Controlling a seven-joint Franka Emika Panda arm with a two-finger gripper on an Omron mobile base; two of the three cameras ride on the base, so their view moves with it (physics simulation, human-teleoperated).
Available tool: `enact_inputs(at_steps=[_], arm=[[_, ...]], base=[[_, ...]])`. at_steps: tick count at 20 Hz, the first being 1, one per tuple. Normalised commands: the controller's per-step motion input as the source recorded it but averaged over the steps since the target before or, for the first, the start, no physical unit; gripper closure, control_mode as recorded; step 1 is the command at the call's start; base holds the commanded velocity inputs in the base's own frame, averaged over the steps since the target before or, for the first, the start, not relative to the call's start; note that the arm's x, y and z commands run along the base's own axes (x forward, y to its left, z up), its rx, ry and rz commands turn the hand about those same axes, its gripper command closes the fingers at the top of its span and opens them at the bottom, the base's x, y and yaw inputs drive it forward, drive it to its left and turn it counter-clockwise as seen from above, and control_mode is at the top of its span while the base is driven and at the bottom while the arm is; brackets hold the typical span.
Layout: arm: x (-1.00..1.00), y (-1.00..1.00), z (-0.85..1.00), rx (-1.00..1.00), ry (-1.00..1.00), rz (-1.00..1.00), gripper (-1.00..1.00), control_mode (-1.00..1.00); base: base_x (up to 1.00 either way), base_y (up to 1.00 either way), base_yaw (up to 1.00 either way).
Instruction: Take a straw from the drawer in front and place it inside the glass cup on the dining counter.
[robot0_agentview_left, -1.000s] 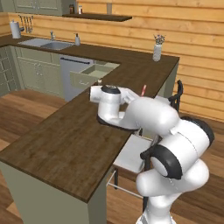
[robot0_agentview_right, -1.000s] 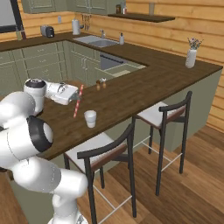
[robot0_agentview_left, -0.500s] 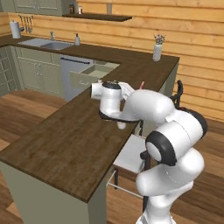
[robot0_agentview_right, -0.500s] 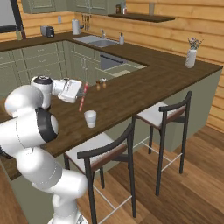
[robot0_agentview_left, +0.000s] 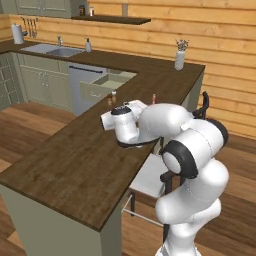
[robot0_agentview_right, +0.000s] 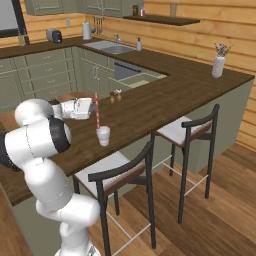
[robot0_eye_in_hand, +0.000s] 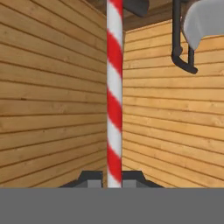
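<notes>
Right base view: gripper (robot0_agentview_right: 94, 106) sits level over the counter (robot0_agentview_right: 150, 100), jaws pinched on the straw (robot0_agentview_right: 97, 111). Straw stands upright, lower end at the cup's (robot0_agentview_right: 103, 135) mouth; can't tell if the tip is inside the rim or just above it. Cup stands on the counter close to the stool-side edge, in front of the near stool (robot0_agentview_right: 117, 175).

Left base view: arm body covers the cup and most of the gripper (robot0_agentview_left: 150, 106); only a short reddish stub of straw (robot0_agentview_left: 154, 97) pokes up past the forearm. This view does show the drawer (robot0_agentview_left: 102, 86) pulled out of the kitchen-side cabinets, by the inner corner of the counter (robot0_agentview_left: 75, 160); its inside is too small to read. Two tiny shakers (robot0_agentview_left: 111, 97) stand near that corner edge.

Hand view: straw (robot0_eye_in_hand: 114, 100) runs straight up from between the fingertips (robot0_eye_in_hand: 91, 178), red and white stripes clear here, plain pink-red elsewhere. Its top end is cut off by the frame. Behind it: plank wall, a dark stool leg (robot0_eye_in_hand: 179, 39) and grey seat at the top right. Camera is rolled, so which way is up there is unclear.

Vase (robot0_agentview_right: 218, 64) stands at the counter's far wall end, well apart.
</notes>
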Motion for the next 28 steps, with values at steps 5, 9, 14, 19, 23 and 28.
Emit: enact_inputs(at_steps=[5,9,14,19,23,28], arm=[[0.18,0.02,-0.13,0.00,-0.02,0.00,1.00,-1.00],[0.17,0.21,0.00,0.00,0.00,0.00,1.00,-1.00],[0.16,0.33,0.00,-0.03,0.00,0.00,1.00,-1.00],[0.27,0.05,-0.18,-0.01,0.00,0.00,1.00,-1.00],[0.32,0.00,-0.26,0.00,0.00,0.02,1.00,-1.00],[0.23,0.00,-0.28,0.00,0.00,0.02,1.00,-1.00]], base=[[0.00,0.00,0.00],[0.00,0.00,0.00],[0.00,0.00,0.00],[0.00,0.00,0.00],[0.00,0.00,0.00],[0.00,0.00,0.00]])
